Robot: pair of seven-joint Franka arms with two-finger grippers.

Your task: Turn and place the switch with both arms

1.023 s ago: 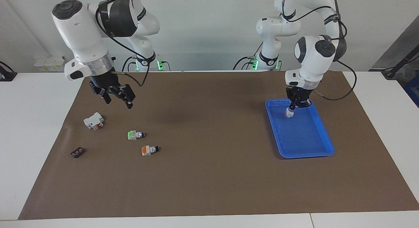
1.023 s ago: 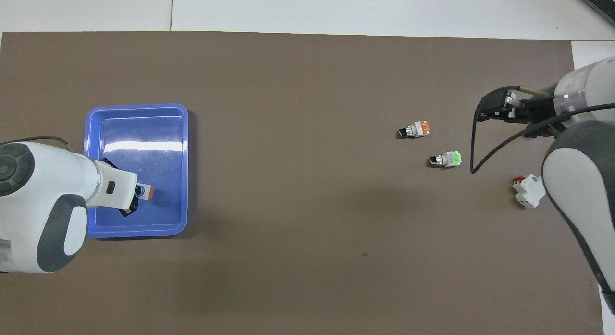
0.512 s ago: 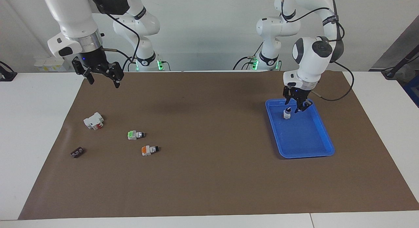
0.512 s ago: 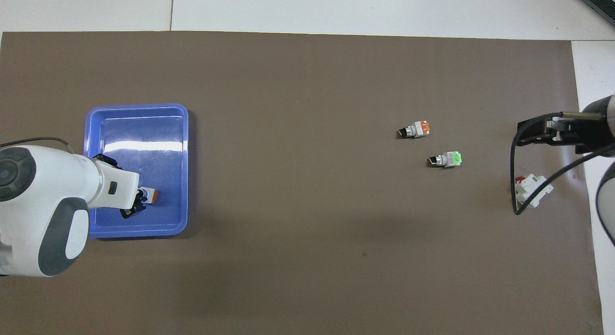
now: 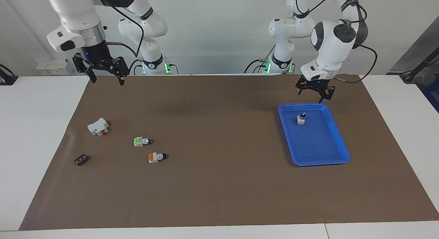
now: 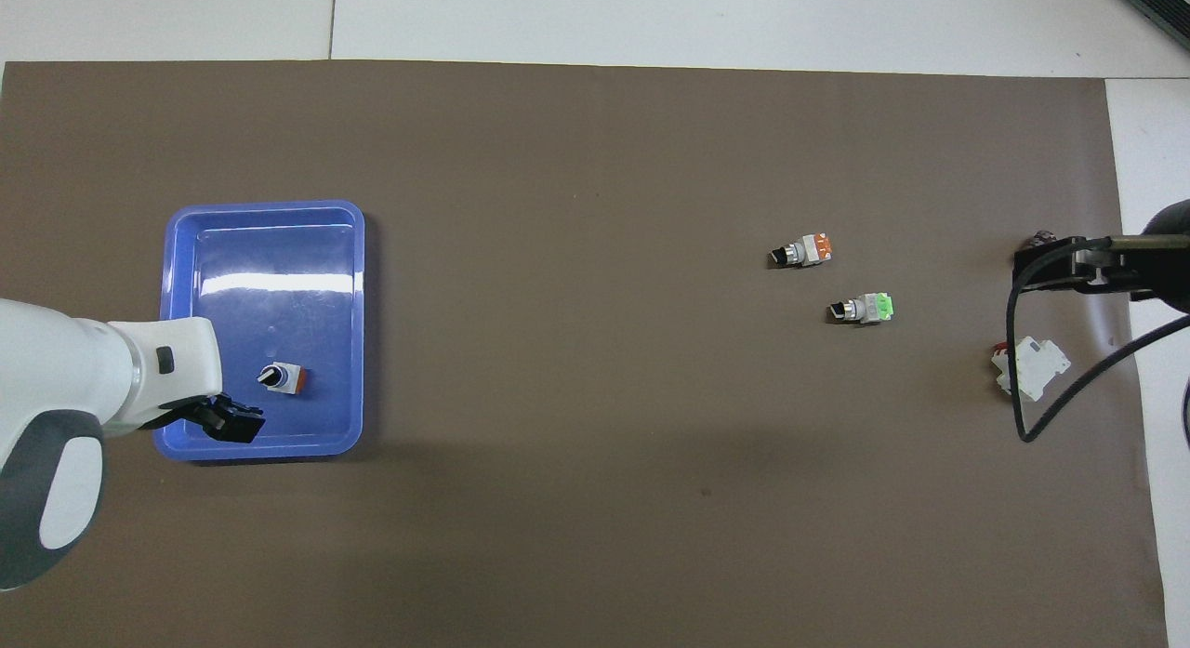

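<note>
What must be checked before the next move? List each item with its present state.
1. Switch stands knob up inside the blue tray: ok.
2. Left hand open, holding nothing, raised clear of the switch over the tray's rim: ok.
3. Right hand open, holding nothing, raised over the mat's edge: ok.
4. Second orange switch lies free on the mat beside the green switch: ok.
5. Knob turned to the wanted position: cannot tell.
</note>
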